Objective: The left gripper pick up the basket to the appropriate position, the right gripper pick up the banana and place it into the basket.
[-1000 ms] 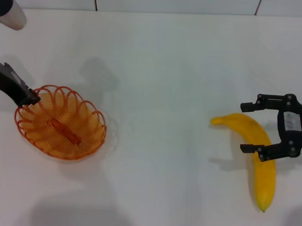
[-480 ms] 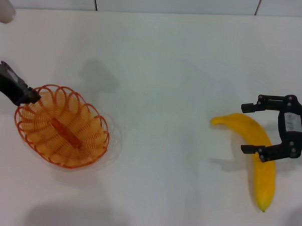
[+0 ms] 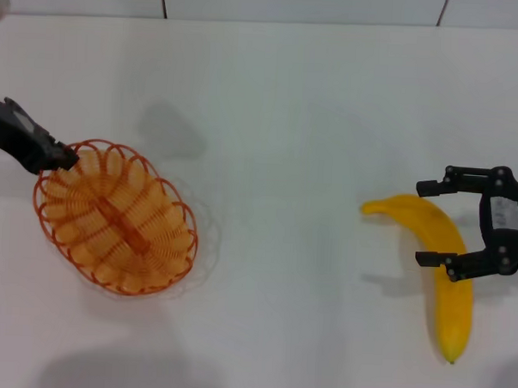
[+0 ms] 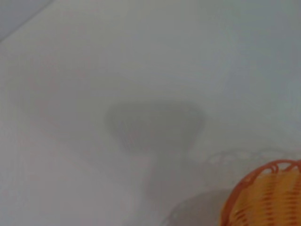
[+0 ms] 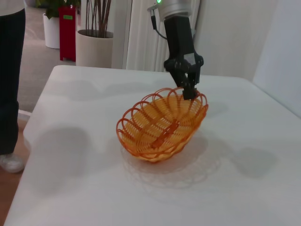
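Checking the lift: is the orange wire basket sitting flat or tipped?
Tipped. The left gripper pinches the orange wire basket by its rim, raising that side off the white table.

Head cam looks down on table (image 3: pixel 315 102). R wrist cam, low, faces basket (image 5: pixel 162 125) across table; L wrist cam close, basket at 5 o'clock.

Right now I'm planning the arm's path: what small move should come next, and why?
Probably carry the basket a little toward the table's middle and set it down: the left hand grips its rim and it hangs tilted, far from the banana that the open right hand hovers above.
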You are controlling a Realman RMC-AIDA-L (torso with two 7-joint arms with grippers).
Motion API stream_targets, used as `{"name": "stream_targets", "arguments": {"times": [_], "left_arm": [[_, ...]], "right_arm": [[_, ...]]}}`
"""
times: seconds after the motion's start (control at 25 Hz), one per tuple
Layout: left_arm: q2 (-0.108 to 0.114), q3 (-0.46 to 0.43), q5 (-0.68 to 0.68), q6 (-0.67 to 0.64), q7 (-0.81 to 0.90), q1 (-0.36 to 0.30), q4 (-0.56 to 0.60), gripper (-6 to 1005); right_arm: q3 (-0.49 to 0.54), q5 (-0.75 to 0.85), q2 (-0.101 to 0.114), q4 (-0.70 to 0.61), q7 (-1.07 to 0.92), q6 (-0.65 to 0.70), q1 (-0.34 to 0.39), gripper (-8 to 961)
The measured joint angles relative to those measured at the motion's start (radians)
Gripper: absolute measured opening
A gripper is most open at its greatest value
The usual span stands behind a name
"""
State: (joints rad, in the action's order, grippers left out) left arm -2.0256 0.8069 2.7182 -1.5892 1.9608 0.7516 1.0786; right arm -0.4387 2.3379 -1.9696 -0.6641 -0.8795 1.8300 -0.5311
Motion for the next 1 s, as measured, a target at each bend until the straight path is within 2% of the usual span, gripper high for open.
{"name": "stream_targets", "arguments": {"times": [0.08, 0.28, 0.76, 1.0], "left_arm": [[-0.003, -0.047, -0.013, -0.017, 0.000, 0.000, 0.005, 71], [-0.007, -0.085, -0.051, -0.022, 0.016, -0.008, -0.005, 64], [-0.013, -0.086, -0.246, -0.018, 0.055, -0.059, -0.058, 59], [-0.015, -0.094, -0.330, 0.038, 0.093, -0.063, -0.150, 57]], "right_arm": [[0.000, 0.000, 0.000, 0.000, 0.000, 0.000, 0.000, 825], [0.000, -0.001, 0.000, 0.000, 0.002, 0.000, 0.000, 823], [0.000, -0.003, 0.000, 0.000, 0.002, 0.000, 0.000, 820], [0.000, -0.026, 0.000, 0.000, 0.004, 0.000, 0.000, 818]]}}
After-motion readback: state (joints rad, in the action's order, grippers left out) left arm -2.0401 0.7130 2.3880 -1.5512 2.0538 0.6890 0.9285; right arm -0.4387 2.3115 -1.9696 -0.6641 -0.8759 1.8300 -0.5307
